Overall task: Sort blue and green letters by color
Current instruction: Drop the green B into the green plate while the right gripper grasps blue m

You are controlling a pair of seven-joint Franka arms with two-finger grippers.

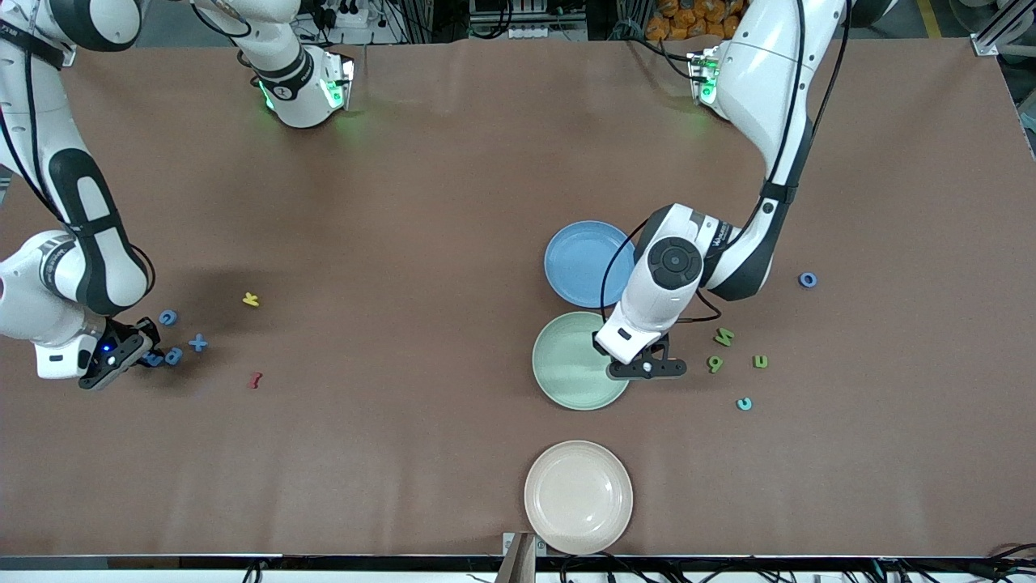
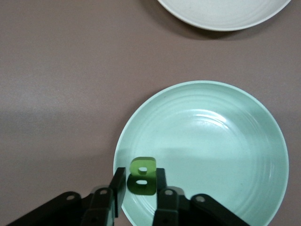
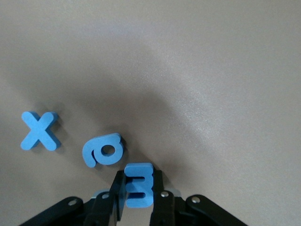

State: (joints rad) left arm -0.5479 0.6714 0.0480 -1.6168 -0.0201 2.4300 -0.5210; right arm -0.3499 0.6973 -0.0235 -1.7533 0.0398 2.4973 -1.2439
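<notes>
While a green letter B [image 2: 142,175] is gripped by the left gripper [image 2: 139,188] over the green plate [image 2: 263,127], a blue letter E [image 3: 138,184] on the table is clamped by the right gripper [image 3: 137,193].

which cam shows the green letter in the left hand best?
Left wrist view: the green letter sits pinched in the left hand, over the green plate. In the front view the arm hides it. The right wrist view shows only blue letters.

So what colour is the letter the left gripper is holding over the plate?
Leaf green. The letter, pinched in the left gripper, shows best in the left wrist view, over the pale green plate.
</notes>
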